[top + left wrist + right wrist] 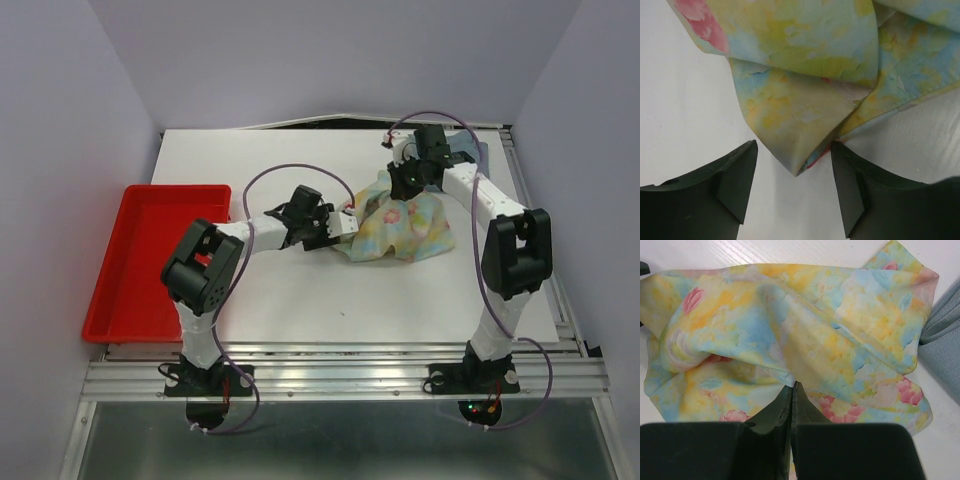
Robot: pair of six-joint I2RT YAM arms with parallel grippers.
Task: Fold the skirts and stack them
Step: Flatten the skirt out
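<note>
- Your left gripper is open — jaws flank the floral skirt's folded corner.
- Your right gripper is closed at that skirt's hem — denim skirt just beside.

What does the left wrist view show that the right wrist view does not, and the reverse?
Only left wrist: the pointed end of a fold of cloth between the left pincer's open jaws. Only right wrist: the right pincer, shut on a fold, and the denim skirt. Both: the floral skirt on the white table.
</note>
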